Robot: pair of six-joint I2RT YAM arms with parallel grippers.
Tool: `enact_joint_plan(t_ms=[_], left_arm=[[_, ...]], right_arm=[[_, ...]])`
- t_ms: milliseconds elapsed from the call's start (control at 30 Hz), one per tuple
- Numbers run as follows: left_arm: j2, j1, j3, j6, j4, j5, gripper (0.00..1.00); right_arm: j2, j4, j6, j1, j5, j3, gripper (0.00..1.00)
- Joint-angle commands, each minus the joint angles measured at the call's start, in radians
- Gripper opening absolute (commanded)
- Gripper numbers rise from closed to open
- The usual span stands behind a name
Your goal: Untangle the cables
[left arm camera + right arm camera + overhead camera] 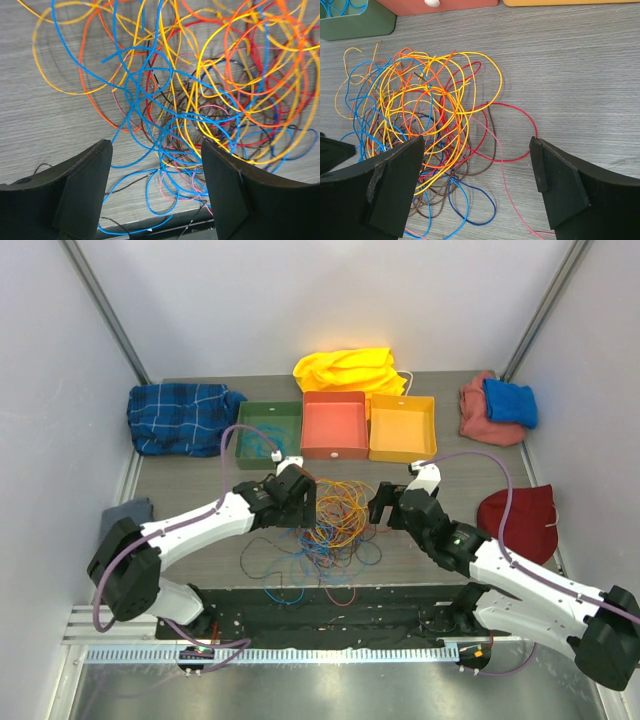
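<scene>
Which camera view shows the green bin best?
Top external: the whole green bin is visible there. The right wrist view shows only one corner of it, at the top left edge; the left wrist view shows none of it.

Cables (200, 112) run past the top edge; green bin (355, 22) cropped

orange, yellow, blue, red cables (335, 515); blue plaid cloth (180, 417).

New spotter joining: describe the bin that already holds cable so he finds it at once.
At the back of the table, three open bins stand in a row. Yours is leftmost, beside the blue plaid cloth. Only this green bin holds blue cable; the red bin and yellow bin look empty.
</scene>
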Motion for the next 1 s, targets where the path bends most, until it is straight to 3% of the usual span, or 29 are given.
enact_joint_plan(t_ms=[0,267,300,467,733,967], left_arm=[[0.062,0.0,-0.022,-0.017,0.063,0.025,0.74],[0.054,0.001,-0.017,-0.008,0.065,-0.004,0.45],[0.04,0.0,-0.014,-0.005,0.062,-0.011,0.34],[-0.018,0.0,0.003,0.001,0.001,-0.052,0.01],[-0.183,0.0,0.128,0.032,-0.108,-0.156,0.0],[-0.237,0.0,0.466,0.185,-0.188,-0.324,0.0]], right_arm=[[-0.028,0.003,0.022,0.003,0.011,0.011,0.95],[-0.028,0.002,0.01,0.003,0.031,0.01,0.95],[-0.025,0.002,0.011,0.003,0.031,0.01,0.95],[-0.012,0.016,0.011,0.002,0.021,0.007,0.95],[-0.015,0.017,0.007,0.002,0.013,0.019,0.95],[-0.036,0.005,0.008,0.002,0.021,0.036,0.95]])
